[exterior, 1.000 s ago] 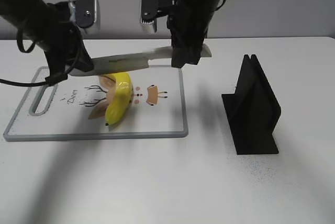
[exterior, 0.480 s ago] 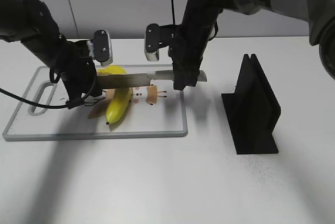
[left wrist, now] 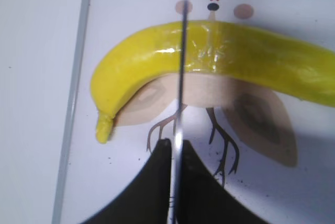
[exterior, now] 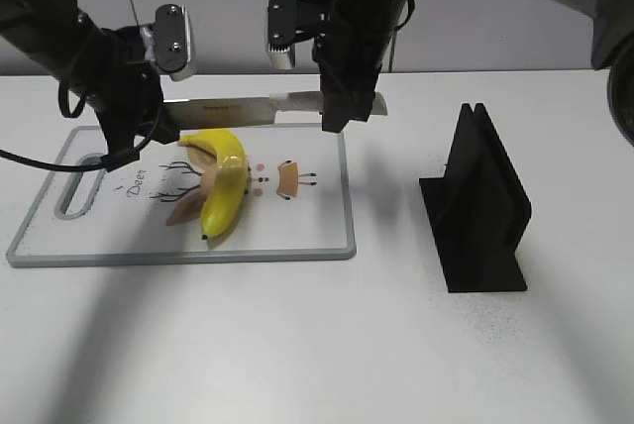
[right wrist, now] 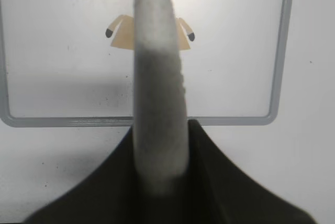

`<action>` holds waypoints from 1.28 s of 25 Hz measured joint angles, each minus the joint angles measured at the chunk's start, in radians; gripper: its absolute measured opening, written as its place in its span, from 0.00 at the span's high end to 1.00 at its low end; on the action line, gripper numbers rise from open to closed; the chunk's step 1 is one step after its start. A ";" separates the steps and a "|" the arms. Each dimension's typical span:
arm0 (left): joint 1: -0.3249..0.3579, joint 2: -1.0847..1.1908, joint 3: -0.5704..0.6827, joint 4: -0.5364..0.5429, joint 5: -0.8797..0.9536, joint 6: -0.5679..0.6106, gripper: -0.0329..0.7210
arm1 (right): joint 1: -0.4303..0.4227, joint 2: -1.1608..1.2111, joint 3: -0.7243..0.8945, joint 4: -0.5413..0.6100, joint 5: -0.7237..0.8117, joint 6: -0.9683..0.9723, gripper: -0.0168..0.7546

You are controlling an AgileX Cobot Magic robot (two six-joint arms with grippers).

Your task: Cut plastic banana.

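Note:
The plastic banana [exterior: 224, 184] lies whole on the white cutting board [exterior: 297, 243], over a printed deer; it also shows in the left wrist view [left wrist: 225, 56]. A knife [exterior: 238, 107] hangs level above the banana's far end, held at both ends. My left gripper [exterior: 149, 119] is shut on the blade's tip, and the thin blade edge [left wrist: 181, 77] crosses over the banana from my left gripper [left wrist: 176, 148]. My right gripper [exterior: 344, 112] is shut on the knife's pale handle [right wrist: 157, 77], which runs out from my right gripper [right wrist: 159, 140] over the board's right rim [right wrist: 277, 51].
A black slotted knife stand [exterior: 480, 206] stands on the white table to the right of the board. The board has a handle slot [exterior: 81, 186] at its left end.
Half a second ago the knife was down on the banana; now both grippers have lifted it clear above. The banana has stayed in place.

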 joint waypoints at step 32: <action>0.202 -0.341 -0.157 0.155 0.308 -1.144 0.16 | 0.000 -0.219 -0.003 0.011 -0.006 0.539 0.77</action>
